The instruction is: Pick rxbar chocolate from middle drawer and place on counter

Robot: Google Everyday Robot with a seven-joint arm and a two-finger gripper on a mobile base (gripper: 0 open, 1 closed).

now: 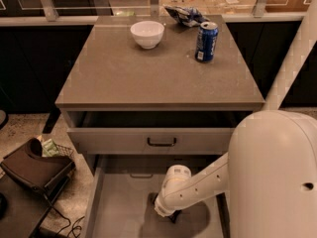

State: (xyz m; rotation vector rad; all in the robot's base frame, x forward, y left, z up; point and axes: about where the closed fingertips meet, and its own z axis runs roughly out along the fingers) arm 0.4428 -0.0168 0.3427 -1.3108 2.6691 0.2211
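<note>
The middle drawer [114, 217] stands pulled out at the bottom, with a plain grey floor. My arm reaches into it from the right, and the gripper [169, 215] points down close to the drawer floor near its middle. A small dark shape [151, 199] shows just left of the wrist; it may be the rxbar chocolate, but the arm hides most of it. The counter [133, 78] is the broad grey-brown slab above the drawers.
On the counter stand a white bowl [147, 33], a blue soda can [206, 41] and a blue-and-silver snack bag [184, 15] at the back. The shallower upper drawer [148, 141] is slightly open. A dark bag [34, 168] lies on the floor at the left.
</note>
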